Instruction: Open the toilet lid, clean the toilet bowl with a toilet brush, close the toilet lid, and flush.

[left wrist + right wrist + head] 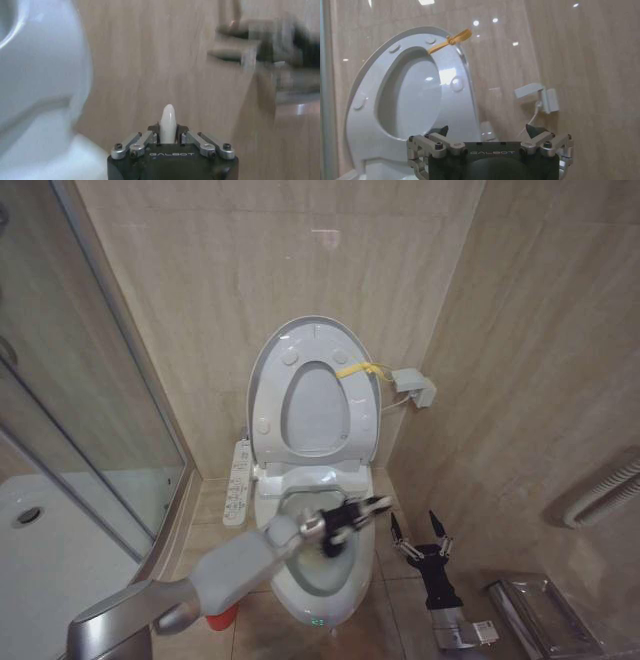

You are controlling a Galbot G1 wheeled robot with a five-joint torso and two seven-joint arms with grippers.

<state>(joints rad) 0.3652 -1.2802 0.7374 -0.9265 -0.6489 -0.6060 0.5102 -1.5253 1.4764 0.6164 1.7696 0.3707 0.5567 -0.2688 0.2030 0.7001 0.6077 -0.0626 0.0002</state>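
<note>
Toilet lid [300, 340] glossy oval, raised | left gripper [345, 525] grips pale brush handle [168, 122]

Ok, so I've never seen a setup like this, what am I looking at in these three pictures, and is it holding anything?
It is a wheeled robot with two arms, in a bathroom. One picture comes from a camera on its head, looking down; the other two come from cameras on its wrists. The lid stands raised against the wall. The left gripper reaches over the bowl, its fingers shut on the pale handle of the brush. The right gripper hangs open, low beside the bowl. A red pot sits on the floor.
</note>
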